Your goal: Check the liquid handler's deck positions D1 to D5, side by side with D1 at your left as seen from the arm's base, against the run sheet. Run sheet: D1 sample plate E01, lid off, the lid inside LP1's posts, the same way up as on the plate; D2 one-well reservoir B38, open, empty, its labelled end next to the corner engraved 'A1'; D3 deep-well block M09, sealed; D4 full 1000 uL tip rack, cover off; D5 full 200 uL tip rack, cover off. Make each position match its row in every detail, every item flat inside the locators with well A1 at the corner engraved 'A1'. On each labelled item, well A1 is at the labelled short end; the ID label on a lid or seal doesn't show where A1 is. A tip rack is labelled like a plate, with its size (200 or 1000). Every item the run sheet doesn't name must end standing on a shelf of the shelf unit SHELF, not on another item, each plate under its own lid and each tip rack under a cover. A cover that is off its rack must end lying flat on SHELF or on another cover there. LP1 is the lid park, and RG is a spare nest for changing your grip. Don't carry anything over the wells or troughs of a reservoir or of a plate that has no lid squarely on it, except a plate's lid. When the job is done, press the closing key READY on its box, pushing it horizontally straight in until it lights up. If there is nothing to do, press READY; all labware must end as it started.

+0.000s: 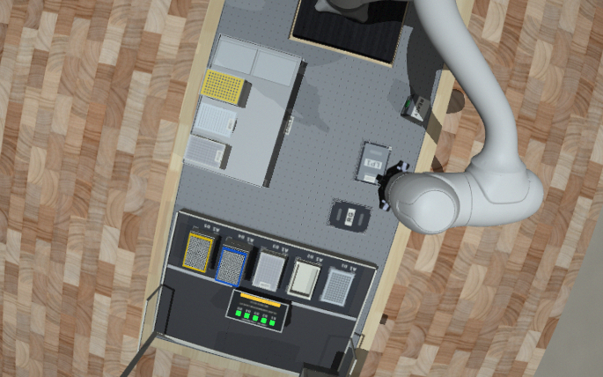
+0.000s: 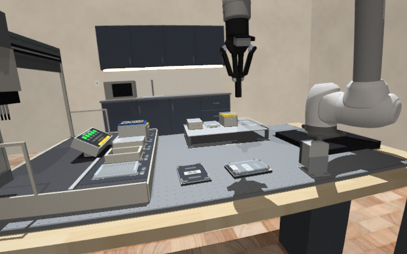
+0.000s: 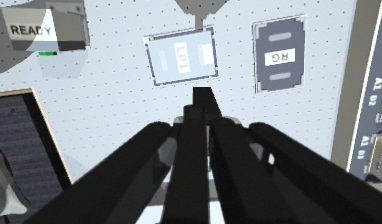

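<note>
Black two-finger gripper, jaws together on nothing, hangs high nr clear lid in LP1 park; risk: off-axis approach to grey READY key box w/ a glancing push, key won't light.
</note>
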{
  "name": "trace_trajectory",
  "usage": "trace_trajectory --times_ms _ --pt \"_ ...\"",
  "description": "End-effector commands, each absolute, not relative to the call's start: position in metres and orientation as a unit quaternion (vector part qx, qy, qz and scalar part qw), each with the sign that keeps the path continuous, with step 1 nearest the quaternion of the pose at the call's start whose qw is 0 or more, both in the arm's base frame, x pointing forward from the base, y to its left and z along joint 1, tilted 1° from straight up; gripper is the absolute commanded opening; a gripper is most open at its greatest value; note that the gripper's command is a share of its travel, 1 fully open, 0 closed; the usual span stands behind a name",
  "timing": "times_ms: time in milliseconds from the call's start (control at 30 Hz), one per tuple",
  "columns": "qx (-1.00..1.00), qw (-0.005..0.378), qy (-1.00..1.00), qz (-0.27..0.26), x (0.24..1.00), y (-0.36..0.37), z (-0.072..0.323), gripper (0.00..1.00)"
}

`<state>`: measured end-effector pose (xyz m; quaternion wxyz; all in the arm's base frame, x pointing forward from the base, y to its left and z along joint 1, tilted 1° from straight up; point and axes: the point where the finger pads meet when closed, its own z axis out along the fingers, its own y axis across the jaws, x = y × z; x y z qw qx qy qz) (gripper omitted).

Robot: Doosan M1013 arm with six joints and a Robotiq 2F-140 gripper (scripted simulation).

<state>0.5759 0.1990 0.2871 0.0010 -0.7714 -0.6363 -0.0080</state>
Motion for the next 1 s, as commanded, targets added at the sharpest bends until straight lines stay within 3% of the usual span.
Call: trace_trajectory --times_ms 0,967 --pt "-0.772 -0.003 -0.635 -0.008 0.555 0.199 0.288 0.1" --pt "-0.772 -0.002 -0.635 -0.005 0.428 0.203 0.286 0.1"
